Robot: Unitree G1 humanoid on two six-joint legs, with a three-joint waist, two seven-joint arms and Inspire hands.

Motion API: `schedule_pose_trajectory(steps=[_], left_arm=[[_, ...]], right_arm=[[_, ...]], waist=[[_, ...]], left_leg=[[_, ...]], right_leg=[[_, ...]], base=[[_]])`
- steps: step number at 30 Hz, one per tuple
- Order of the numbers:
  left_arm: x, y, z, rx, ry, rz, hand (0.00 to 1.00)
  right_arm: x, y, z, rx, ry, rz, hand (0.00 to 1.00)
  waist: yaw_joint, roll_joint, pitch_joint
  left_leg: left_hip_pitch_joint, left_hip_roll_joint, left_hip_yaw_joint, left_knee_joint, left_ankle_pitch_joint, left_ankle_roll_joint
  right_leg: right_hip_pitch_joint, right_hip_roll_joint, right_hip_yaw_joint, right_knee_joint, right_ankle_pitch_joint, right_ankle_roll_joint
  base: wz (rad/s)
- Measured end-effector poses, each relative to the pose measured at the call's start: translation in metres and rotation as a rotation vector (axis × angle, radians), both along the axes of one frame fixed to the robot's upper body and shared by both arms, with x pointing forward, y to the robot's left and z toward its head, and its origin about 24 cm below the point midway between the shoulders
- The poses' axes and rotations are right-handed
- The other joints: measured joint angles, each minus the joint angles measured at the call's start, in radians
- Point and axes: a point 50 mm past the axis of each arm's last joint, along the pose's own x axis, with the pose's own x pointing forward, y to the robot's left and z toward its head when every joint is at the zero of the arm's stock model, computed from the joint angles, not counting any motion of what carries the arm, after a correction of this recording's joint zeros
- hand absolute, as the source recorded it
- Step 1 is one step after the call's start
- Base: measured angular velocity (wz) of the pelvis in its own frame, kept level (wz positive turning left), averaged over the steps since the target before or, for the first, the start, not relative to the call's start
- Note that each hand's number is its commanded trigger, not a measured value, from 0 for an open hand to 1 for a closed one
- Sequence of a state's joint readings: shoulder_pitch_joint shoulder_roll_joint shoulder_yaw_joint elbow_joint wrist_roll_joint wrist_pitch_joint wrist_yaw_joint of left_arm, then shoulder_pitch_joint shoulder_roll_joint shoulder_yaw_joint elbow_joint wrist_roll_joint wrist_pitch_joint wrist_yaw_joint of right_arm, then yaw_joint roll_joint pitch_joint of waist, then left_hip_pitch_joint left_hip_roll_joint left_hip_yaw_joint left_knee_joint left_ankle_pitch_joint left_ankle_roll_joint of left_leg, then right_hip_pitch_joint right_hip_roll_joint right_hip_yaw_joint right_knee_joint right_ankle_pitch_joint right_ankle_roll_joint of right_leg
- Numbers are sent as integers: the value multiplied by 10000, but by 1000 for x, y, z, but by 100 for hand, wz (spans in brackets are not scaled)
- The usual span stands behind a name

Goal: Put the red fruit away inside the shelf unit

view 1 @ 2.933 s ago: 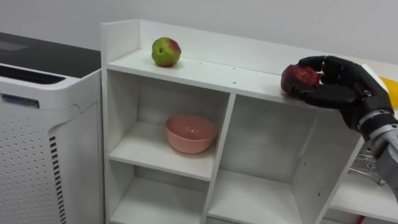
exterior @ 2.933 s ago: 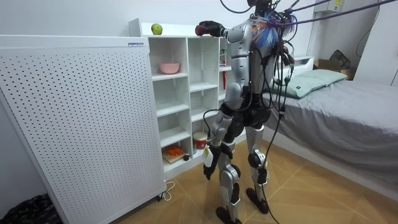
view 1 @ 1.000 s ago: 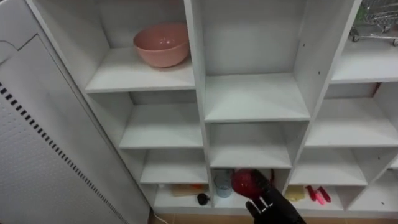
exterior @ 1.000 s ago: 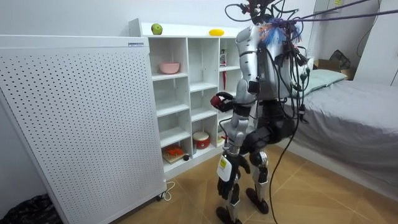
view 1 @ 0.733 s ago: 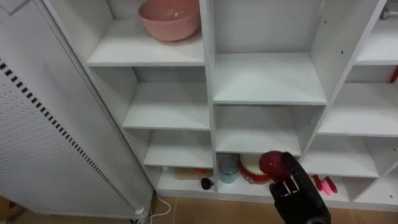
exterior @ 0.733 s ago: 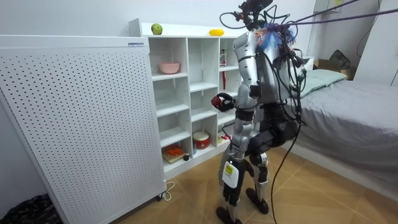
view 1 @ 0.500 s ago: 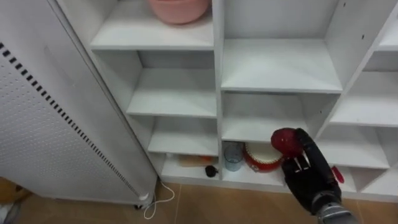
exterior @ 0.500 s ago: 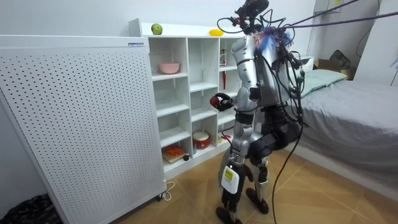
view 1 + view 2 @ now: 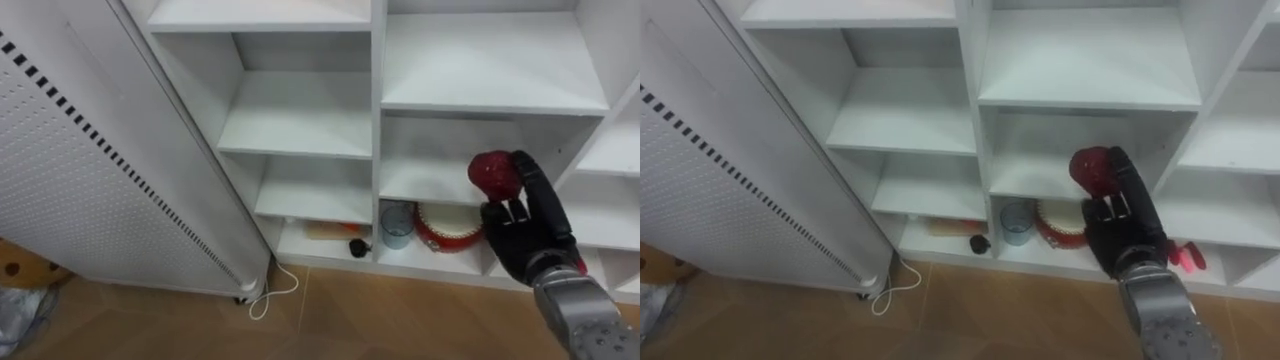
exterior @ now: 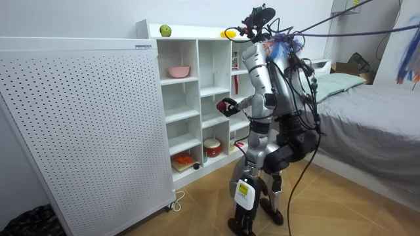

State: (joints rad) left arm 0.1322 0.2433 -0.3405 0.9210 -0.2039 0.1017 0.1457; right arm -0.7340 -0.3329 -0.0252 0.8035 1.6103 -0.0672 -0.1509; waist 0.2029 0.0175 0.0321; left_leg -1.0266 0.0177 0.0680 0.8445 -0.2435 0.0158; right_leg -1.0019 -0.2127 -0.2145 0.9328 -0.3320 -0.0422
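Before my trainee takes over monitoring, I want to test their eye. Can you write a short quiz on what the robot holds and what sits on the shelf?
1. True or false: the right robot hand holds a round red fruit.
2. What lies on top of the white cube shelf unit? A) a round green apple and a yellow fruit; B) a stack of plates; C) a blue bottle.
3. Fill in: in the room view, the pink bowl sits in the ___ compartment of the shelf's leftmost column.
Key: 1 true; 2 A; 3 top.
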Motion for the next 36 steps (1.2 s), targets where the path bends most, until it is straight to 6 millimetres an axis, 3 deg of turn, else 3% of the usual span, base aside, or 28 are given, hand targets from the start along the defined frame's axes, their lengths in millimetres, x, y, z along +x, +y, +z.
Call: schedule_pose_trajectory(steps=[5,6,7,8,9,14,17,22,36], left_arm=[[0,1,0,18,-2,52,0],[0,1,0,18,-26,52,0],[-2,1,0,6,-71,37,0],[-7,1,-1,4,-9,79,0],[-11,1,-1,3,75,101,0],[-40,4,-5,42,756,278,0],[-42,4,-5,40,816,274,0],[-49,3,-3,-32,697,422,0],[-58,6,-2,41,650,328,0]], right_arm=[[4,-2,12,257,114,-360,100],[3,-5,14,313,83,-454,69],[3,-10,16,356,51,-679,54],[2,-14,18,496,-20,-863,20],[2,-15,19,569,-60,-951,0],[4,-23,32,998,-378,-1454,0],[3,-27,34,1125,-291,-1600,0],[3,-32,45,1446,-445,-1914,0],[-1,-33,57,1777,423,-2733,0]], waist=[[123,260,-26],[174,287,-36],[264,365,-42],[280,436,-61],[280,472,-62],[320,676,-57],[400,685,-63],[483,691,-67],[510,711,-82]], left_leg=[[-32,-154,-27,4,-12,49],[-27,-170,-26,13,-15,61],[5,-183,-12,40,-31,92],[57,-215,-6,40,-44,118],[94,-239,-7,39,-52,132],[289,-343,103,73,-108,226],[373,-468,132,127,-117,234],[321,-467,92,210,-124,226],[242,-462,25,656,-270,299]], right_leg=[[1,-303,-110,91,-80,40],[10,-319,-105,102,-84,49],[74,-315,-128,107,-99,74],[153,-324,-137,117,-120,108],[187,-342,-126,130,-137,134],[294,-525,-11,357,-307,285],[292,-649,111,601,-491,345],[282,-789,22,705,-578,305],[339,-804,-74,969,-616,295]], base=[[8],[5],[9],[10],[11],[7],[9],[4],[1]])
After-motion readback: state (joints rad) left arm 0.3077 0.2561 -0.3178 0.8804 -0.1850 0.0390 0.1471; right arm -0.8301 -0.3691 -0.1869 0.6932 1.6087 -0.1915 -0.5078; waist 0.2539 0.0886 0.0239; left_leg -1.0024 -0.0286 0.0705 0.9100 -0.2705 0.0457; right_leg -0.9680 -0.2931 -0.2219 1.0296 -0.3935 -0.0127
